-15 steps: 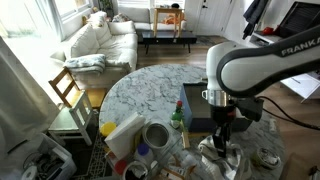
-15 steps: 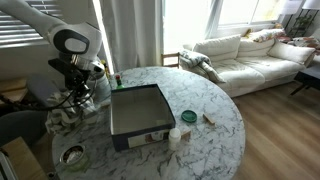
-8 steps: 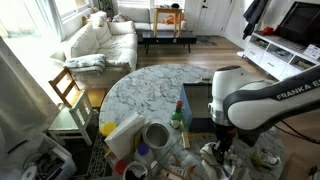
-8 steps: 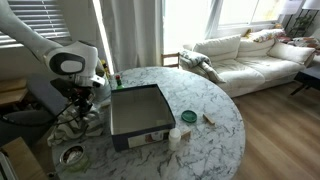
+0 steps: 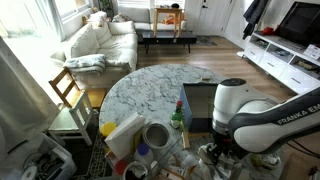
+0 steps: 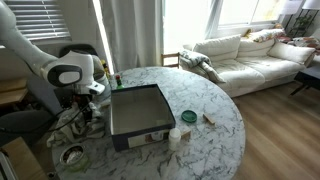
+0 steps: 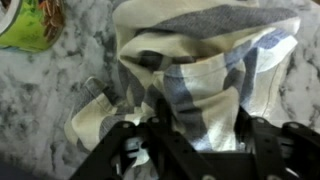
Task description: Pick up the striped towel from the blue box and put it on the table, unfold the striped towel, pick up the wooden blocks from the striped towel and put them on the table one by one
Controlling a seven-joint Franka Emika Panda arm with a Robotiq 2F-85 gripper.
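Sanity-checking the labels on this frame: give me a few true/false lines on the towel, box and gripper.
1. The striped towel lies on the marble table, outside the box. True.
2. The towel is spread flat. False: it is bunched, with folds.
3. The gripper hangs over the box. False: it sits low over the towel, beside the box.
4. A white sofa stands beyond the table. True.
5. Wooden blocks lie in plain sight on the towel. False: none show in the wrist view.

Sunlit rm, white sofa [image 6: 245,55], wood floor [image 6: 285,130]
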